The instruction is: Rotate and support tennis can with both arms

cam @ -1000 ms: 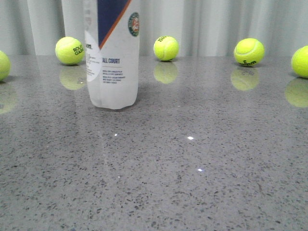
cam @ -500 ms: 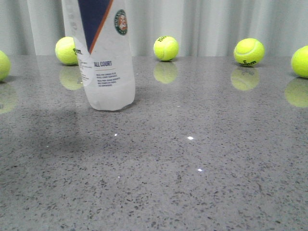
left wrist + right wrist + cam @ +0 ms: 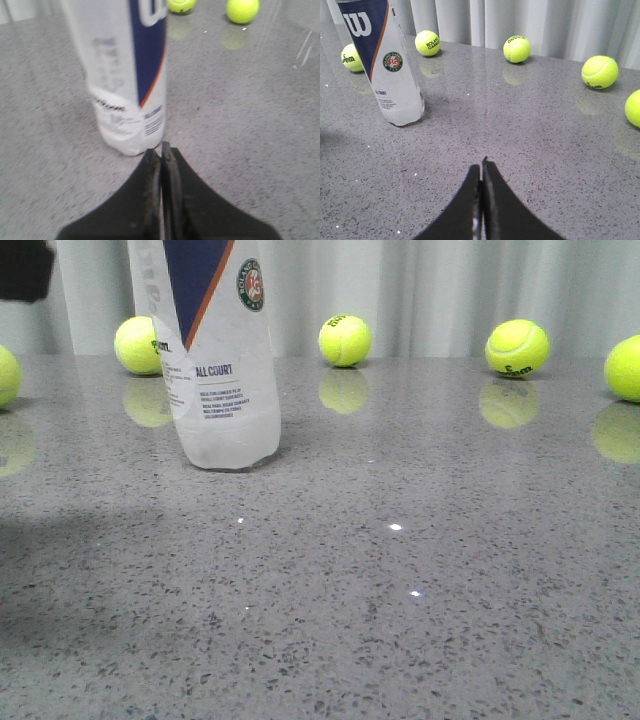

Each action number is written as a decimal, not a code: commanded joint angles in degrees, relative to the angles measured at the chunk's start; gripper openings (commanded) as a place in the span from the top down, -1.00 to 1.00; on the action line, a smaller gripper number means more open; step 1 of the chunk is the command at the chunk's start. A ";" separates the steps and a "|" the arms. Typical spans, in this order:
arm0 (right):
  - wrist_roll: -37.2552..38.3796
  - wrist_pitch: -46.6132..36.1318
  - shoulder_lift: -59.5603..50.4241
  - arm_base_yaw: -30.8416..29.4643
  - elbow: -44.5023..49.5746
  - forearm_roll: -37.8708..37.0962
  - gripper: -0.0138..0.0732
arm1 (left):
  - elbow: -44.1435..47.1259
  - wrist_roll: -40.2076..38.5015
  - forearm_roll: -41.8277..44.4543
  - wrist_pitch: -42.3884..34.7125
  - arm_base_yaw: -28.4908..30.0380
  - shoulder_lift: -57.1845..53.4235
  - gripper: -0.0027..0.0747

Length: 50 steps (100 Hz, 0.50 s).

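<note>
The tennis can (image 3: 215, 360) is seen standing on its base on the grey speckled surface (image 3: 420, 600), toward the left of the front view and leaning a little, its top cut off by the frame. The left gripper (image 3: 161, 150) is held well above the surface, with its jaws pressed together and nothing between them; whether the tips touch the can cannot be told. The right gripper (image 3: 481, 167) is kept well apart from the can, its jaws likewise closed and empty.

The can is judged to be light and probably empty, since its lower wall looks translucent and no balls can be made out inside. A thin, fairly stiff plastic wall is expected, smooth and glossy, so slipping under closed jaws is likely and the tall body would be tipped easily. It is judged best supported from both sides of the body, low for steadiness, or near the rim once laid over.

Open room lies to the right of the can and in front of it. Tennis balls (image 3: 345, 339) are spread along the back near the curtain (image 3: 430, 290), one just behind the can; they could be knocked and set rolling. No edge of the surface is shown
</note>
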 commanded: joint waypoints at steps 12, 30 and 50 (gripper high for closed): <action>0.01 -4.04 0.60 -0.20 -1.35 -0.57 0.82 | 4.19 -0.62 -0.54 -13.00 1.62 -4.47 0.98; 0.01 -4.05 0.60 -0.27 -1.35 -0.57 0.82 | 11.78 -0.62 -0.54 -18.01 6.89 -10.66 0.98; 0.01 -4.05 0.60 -0.21 -1.35 -0.57 0.82 | 18.22 -0.62 3.72 -17.14 15.95 -19.42 0.98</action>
